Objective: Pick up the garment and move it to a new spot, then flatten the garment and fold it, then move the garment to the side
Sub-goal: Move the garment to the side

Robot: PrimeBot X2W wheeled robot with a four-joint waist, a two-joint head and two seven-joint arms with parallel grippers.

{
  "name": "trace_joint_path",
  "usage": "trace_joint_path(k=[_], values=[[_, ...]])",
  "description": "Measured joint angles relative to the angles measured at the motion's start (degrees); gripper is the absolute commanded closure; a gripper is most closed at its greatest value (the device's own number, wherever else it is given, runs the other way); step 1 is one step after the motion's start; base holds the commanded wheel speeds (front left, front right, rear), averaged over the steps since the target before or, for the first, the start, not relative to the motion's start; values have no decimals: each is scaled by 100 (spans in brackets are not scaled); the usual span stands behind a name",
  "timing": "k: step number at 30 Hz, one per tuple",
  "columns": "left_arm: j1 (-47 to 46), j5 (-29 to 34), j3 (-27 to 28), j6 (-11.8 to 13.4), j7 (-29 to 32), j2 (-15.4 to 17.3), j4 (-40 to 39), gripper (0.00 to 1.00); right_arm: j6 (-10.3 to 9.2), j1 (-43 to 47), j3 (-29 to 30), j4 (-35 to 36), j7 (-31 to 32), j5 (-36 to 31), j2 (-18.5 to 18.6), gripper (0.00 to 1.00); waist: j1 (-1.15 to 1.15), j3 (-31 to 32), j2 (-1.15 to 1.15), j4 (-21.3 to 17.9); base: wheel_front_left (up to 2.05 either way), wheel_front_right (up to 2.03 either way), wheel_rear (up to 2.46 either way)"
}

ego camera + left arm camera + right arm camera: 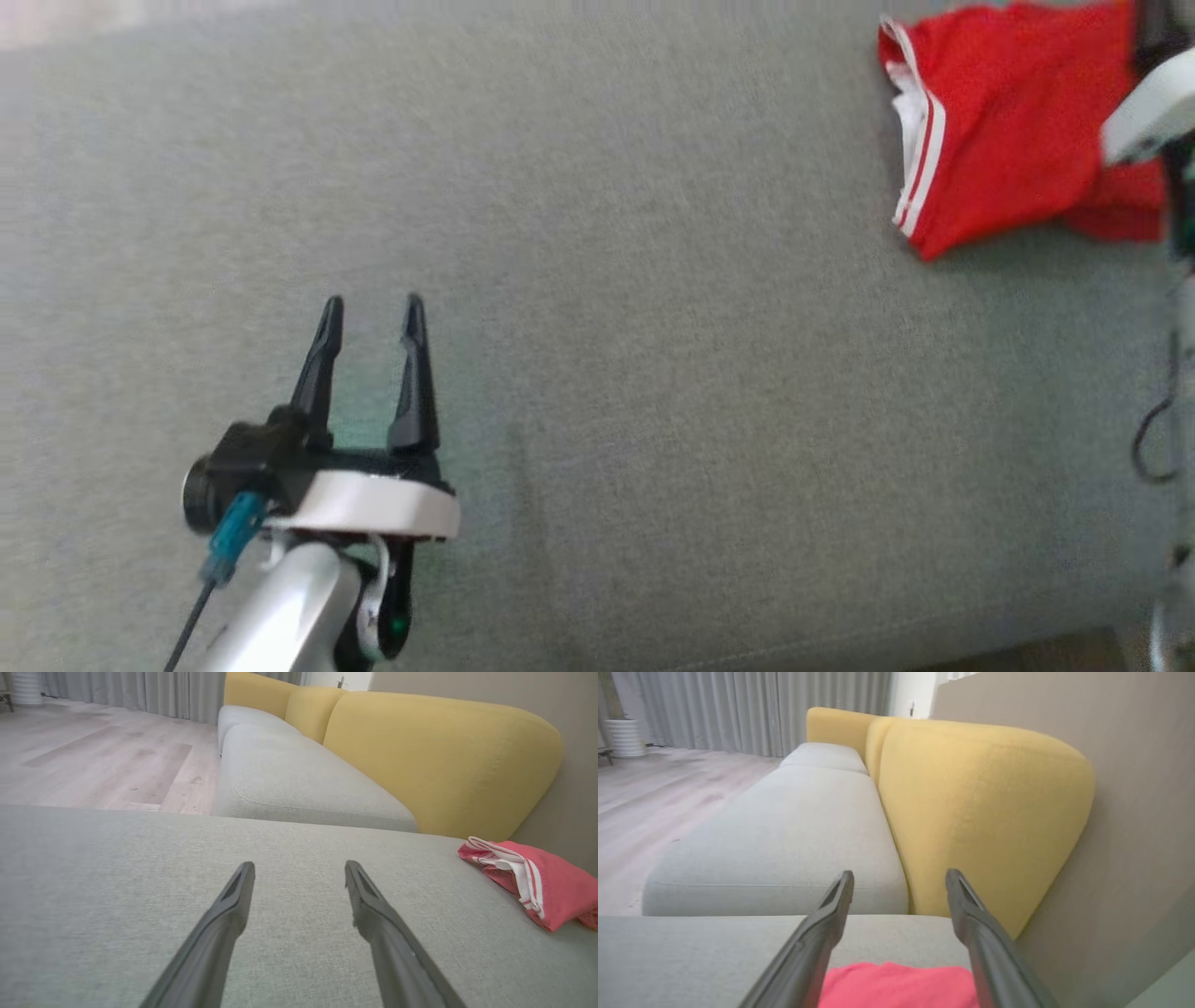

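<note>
Head view: red garment with white side stripes lies bunched at the far right of the grey seat cushion. Right wrist view: the garment sits low between the fingers of the right gripper. The fingers are spread wide with nothing between the tips; contact with the cloth cannot be told. A pale part of the right arm overlaps the garment's right edge. The left gripper is over bare cushion, well apart from the garment, fingers spread and empty. Behind it is a yellow backrest; beyond that, wooden floor and grey curtains.
</note>
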State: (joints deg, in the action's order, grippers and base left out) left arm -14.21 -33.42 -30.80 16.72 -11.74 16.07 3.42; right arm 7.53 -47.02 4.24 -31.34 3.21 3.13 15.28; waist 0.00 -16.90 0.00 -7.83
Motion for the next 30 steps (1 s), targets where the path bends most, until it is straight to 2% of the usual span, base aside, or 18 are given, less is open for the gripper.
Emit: trace_joint_path(k=[9,13,14,18,22,30], values=[[560,-199,435,101,-156,3,192,0,0,1237,-20,890,-190,-132,-638,0,-1,678,0,350,0,0,0],[864,-258,539,149,-204,9,222,0,0,2073,-3,1321,-292,-188,-1005,0,-1,968,0,537,0,0,0],[1032,-259,576,152,-205,7,253,0,0,2559,-13,1515,-335,-194,-1105,0,-1,1100,0,634,0,0,0],[1317,-300,609,144,-223,5,336,0,0,3545,-36,1833,-348,-167,-1218,0,-1,1308,0,826,0,0,0],[1488,-338,567,105,-230,-11,409,0,0,4340,-180,2120,-435,238,-1250,0,-1,1459,0,982,0,0,0],[1584,-339,378,34,-194,-42,575,0,0,5014,-281,2448,-532,544,-1267,0,0,1606,0,1043,0,0,0]])
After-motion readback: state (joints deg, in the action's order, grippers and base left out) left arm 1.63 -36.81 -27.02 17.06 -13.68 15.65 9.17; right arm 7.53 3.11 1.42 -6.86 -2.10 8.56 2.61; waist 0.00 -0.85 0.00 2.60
